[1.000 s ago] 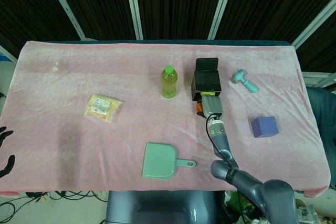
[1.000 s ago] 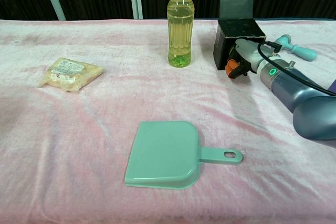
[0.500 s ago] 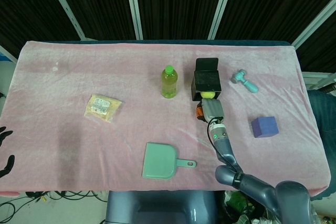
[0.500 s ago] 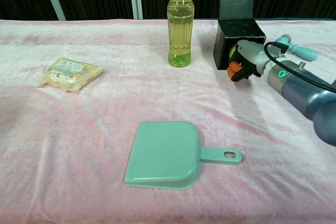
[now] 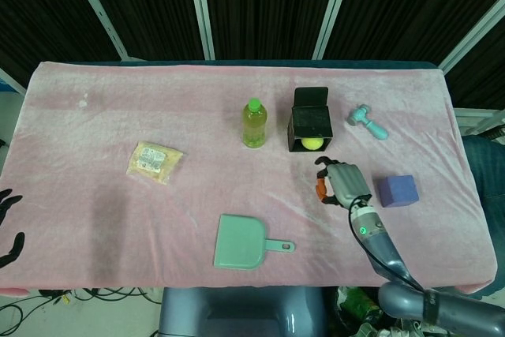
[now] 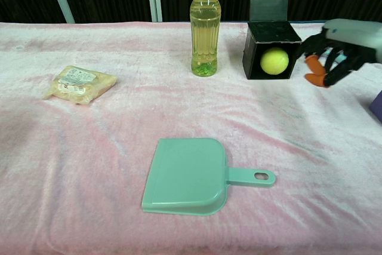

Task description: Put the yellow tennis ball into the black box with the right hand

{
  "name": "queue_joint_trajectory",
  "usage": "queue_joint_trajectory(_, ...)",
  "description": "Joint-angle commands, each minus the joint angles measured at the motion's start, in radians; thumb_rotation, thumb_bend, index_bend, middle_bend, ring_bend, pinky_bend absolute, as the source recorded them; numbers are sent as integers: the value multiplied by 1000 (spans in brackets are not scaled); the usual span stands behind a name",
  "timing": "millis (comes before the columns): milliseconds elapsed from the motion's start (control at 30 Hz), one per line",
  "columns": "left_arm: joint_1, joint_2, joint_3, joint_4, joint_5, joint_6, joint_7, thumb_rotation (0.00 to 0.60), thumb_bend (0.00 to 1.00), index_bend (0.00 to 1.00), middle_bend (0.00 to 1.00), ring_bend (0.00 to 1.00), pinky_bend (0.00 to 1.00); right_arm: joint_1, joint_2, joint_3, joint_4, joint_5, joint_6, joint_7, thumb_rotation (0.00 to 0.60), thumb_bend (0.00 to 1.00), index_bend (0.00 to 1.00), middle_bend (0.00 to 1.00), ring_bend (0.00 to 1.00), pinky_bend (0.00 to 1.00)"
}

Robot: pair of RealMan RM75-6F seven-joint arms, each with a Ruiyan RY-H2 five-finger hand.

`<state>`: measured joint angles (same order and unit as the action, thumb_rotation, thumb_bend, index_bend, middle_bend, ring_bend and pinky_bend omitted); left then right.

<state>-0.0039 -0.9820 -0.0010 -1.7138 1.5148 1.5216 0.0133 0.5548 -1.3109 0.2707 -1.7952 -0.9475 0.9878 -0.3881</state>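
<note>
- Withdrawn since the earlier frames: the right hand (image 6: 334, 52) has left the mouth of the box (image 6: 268, 51) and now hangs to its right, above the cloth, clear of it.
- Right hand: fingers spread apart and holding nothing; orange tips show on the dark fingers (image 6: 314, 73).
- Ball (image 6: 274, 61): now uncovered, sitting inside the box at its open front face; in the head view the ball (image 5: 312, 144) shows at the box's near edge.
- Left hand (image 5: 8, 226): only dark fingertips show at the left frame edge, off the table; they are apart.
- Writing: the packet (image 6: 77, 83) carries a white label, too small to read. The bottle (image 6: 205, 27) shows no legible label.
- Surface: table covered by a pink cloth (image 5: 102, 195), creased; dark slatted panels with pale frames stand behind.
- Other items: green-capped bottle of yellow liquid upright just left of the box; teal dustpan (image 6: 191, 176) near the front edge, handle to the right; purple block (image 5: 397, 191) right of the hand; teal tool (image 5: 368, 122) right of the box.
- Box lid stands upright at the back.
</note>
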Motion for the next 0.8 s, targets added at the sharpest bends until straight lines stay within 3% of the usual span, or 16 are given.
queue_joint_trajectory(33, 0, 1, 2, -7, 25, 15, 4, 600, 448, 168, 97, 39, 51, -126, 193, -68, -168, -56, 110, -6, 600, 275, 189, 96, 184, 274)
queue_joint_trajectory(133, -3, 8, 2, -25, 41, 22, 23, 600, 446, 168, 94, 35, 43, -209, 255, -102, -192, -201, 231, 49, 600, 236, 146, 60, 149, 254)
queue_joint_trajectory(333, -8, 17, 2, -49, 56, 23, 48, 600, 440, 168, 90, 32, 23, -315, 277, -155, -149, -385, 407, 107, 600, 199, 119, 48, 114, 235)
queue_joint_trajectory(367, -9, 19, 4, -55, 62, 23, 60, 600, 439, 168, 89, 32, 20, -360, 275, -174, -119, -444, 490, 110, 600, 194, 113, 45, 108, 226)
queue_joint_trajectory(467, -8, 20, 5, -67, 69, 29, 70, 600, 439, 167, 88, 31, 17, -421, 244, -207, -42, -537, 598, 134, 600, 186, 102, 40, 99, 206)
queue_joint_trajectory(800, 1, 19, 6, -48, 95, 61, 50, 600, 439, 167, 89, 30, 12, -509, 150, -252, 154, -599, 692, 177, 600, 186, 100, 40, 99, 206)
